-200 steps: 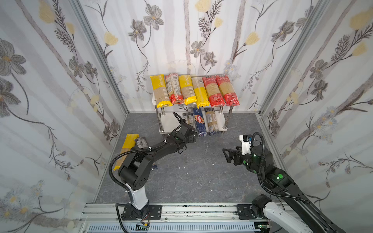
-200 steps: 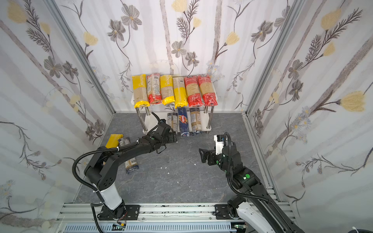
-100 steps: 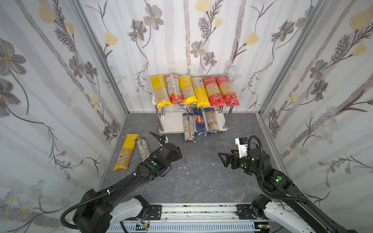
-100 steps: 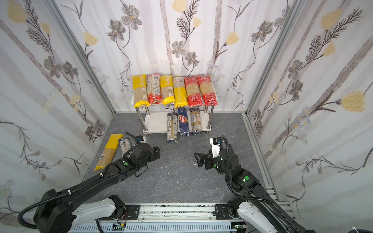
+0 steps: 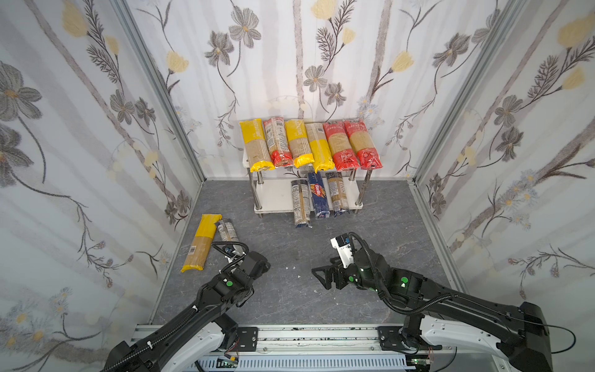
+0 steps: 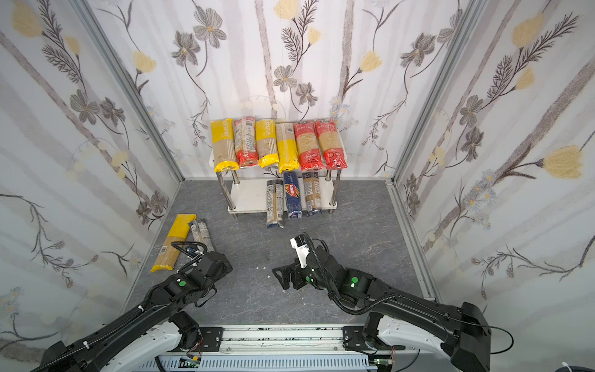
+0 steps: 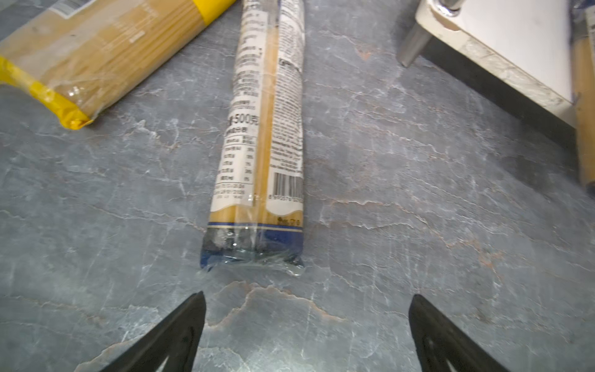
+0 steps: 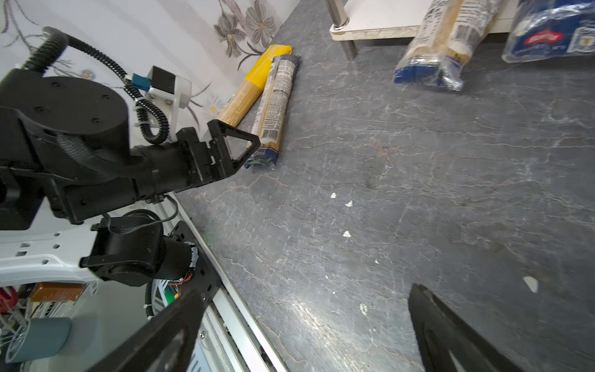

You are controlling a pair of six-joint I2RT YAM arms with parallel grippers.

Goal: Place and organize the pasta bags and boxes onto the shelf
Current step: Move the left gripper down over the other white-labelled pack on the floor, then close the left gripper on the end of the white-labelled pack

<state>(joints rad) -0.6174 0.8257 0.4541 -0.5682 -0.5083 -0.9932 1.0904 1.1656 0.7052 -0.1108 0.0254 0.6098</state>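
The shelf [image 5: 277, 196] [image 6: 251, 196] stands at the back wall. Several pasta bags [image 5: 309, 145] fill its top board. On the lower board lie two blue-ended bags and a dark-blue Barilla box [image 5: 318, 196], their near ends overhanging the front. On the floor at the left lie a yellow bag [image 5: 201, 243] [image 7: 106, 54] and a blue-ended bag [image 5: 227, 230] [image 7: 267, 145], side by side. My left gripper [image 7: 306, 299] is open and empty, just short of that blue-ended bag's near end. My right gripper [image 5: 318, 277] [image 8: 306, 290] is open and empty over the mid floor, pointing left.
Flowered walls close in three sides. A metal rail [image 5: 306, 335] carrying both arm bases runs along the front. Small white crumbs [image 5: 293, 267] dot the grey floor between the arms. The left third of the lower board is bare.
My left arm has pulled back from the shelf's lower board to the two bags on the left floor, leaving a blue-ended bag on the board. My right arm moved left, toward the middle, and slightly to the front.
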